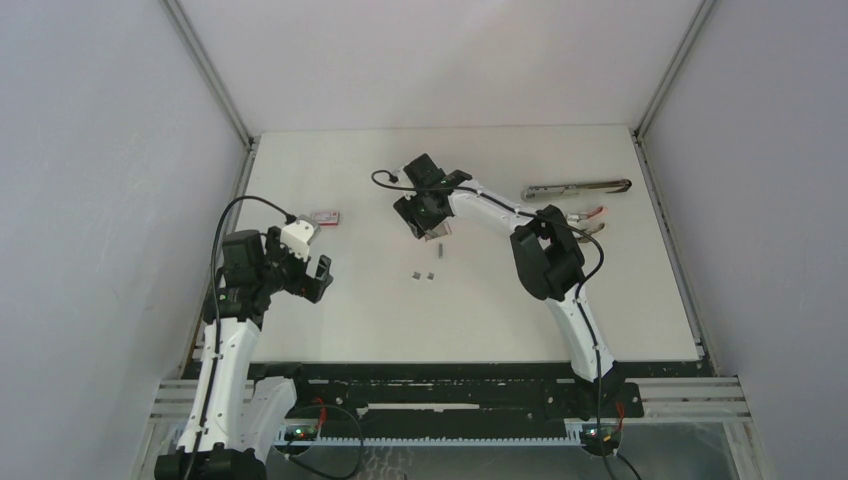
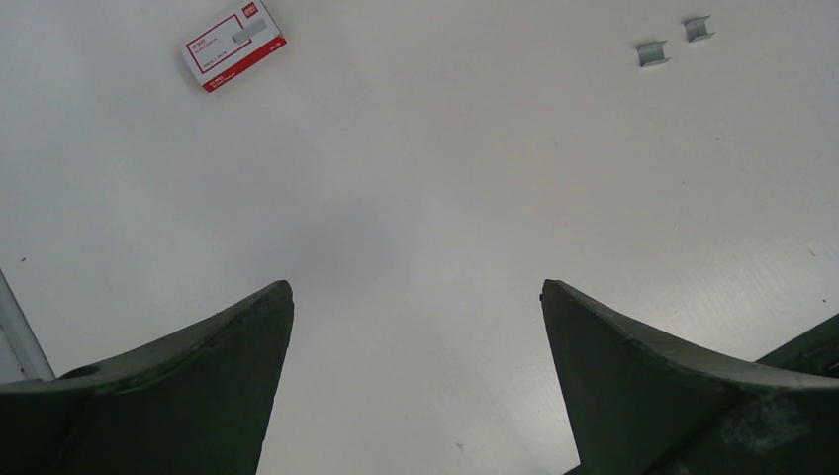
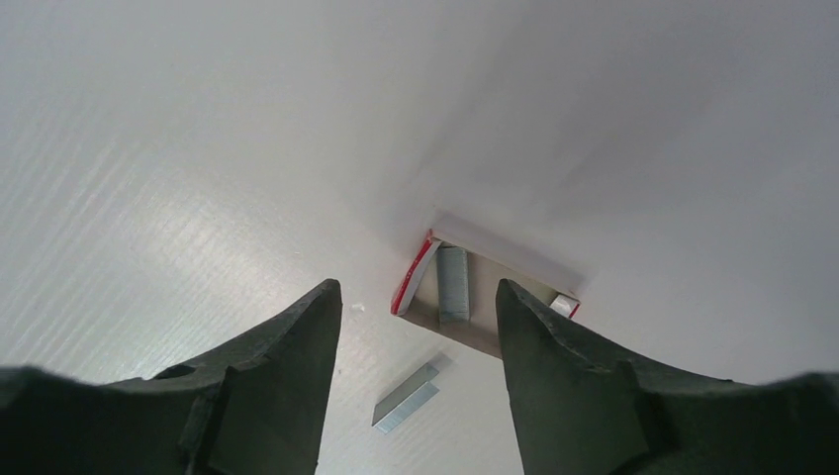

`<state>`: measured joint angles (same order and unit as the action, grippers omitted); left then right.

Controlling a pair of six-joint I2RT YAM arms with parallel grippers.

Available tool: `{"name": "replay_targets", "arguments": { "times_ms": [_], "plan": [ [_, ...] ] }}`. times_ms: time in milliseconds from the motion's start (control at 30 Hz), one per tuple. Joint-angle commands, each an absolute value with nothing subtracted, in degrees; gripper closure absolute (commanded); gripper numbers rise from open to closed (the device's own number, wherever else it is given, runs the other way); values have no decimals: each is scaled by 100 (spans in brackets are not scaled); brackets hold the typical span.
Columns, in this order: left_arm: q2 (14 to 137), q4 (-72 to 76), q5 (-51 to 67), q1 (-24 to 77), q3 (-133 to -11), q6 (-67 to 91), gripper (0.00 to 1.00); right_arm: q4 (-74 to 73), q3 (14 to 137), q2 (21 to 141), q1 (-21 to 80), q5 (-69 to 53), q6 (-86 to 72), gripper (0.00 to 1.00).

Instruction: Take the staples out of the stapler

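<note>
Left gripper (image 2: 416,287) jaws wide, empty — right gripper (image 3: 419,289) jaws parted over staples (image 3: 453,284); red-white box (image 2: 233,47) print unreadable.

A white table (image 1: 330,330) stands inside plain pale grey walls (image 1: 100,150) under even light.

Right gripper (image 3: 418,289): two dark fingers (image 3: 267,386) rising from the lower edge, spread apart, nothing held between them.
Open box (image 3: 483,297): small, cardboard-lined, with a red-and-white edge, lying on the white table (image 3: 198,148); one corner is hidden behind the right-hand fingertip.
Boxed staples (image 3: 453,284): one grey strip lying crosswise inside the open box, close to its red wall.
Loose staples (image 3: 406,398): one grey strip flat on the table, just nearer than the open box and apart from it, seen in the gap between the fingers.
</note>
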<state>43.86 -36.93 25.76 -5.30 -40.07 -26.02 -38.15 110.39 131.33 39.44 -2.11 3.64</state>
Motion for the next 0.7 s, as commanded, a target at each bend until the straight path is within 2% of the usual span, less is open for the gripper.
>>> {"name": "replay_targets", "arguments": {
  "times_ms": [0,333,667],
  "plan": [
    [4367,-3568,2680,-589,-3929,-2550,0,-3863,11205,12826,3826,-480,395,43],
    [4358,-3574,2678,-586,-3926,-2551,0,-4043,11239,12948,3471,-565,700,57],
    [4402,-3564,2672,-583,-3931,-2549,0,-4010,11249,13089,3406,-792,764,61]
  ]
}}
